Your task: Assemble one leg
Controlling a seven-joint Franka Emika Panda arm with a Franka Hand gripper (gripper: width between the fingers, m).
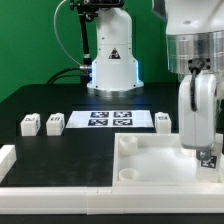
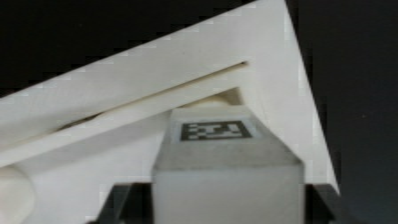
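My gripper (image 1: 199, 135) is shut on a leg (image 1: 206, 155), a stubby white block with a black-and-white tag at its lower end. It holds the leg upright over the right part of the large white tray-like piece (image 1: 150, 165), near its wall. In the wrist view the leg (image 2: 217, 160) fills the space between my dark fingertips (image 2: 125, 205), tag facing the camera. The tray-like piece's corner (image 2: 178, 80) lies just beyond it. Three more legs lie on the black table: two at the exterior view's left (image 1: 30, 124) (image 1: 55, 123) and one right of centre (image 1: 163, 120).
The marker board (image 1: 110, 120) lies flat between the loose legs. The robot base (image 1: 112, 65) stands behind it. A white block (image 1: 7, 158) sits at the exterior view's left front edge, next to a long white front bar (image 1: 60, 198).
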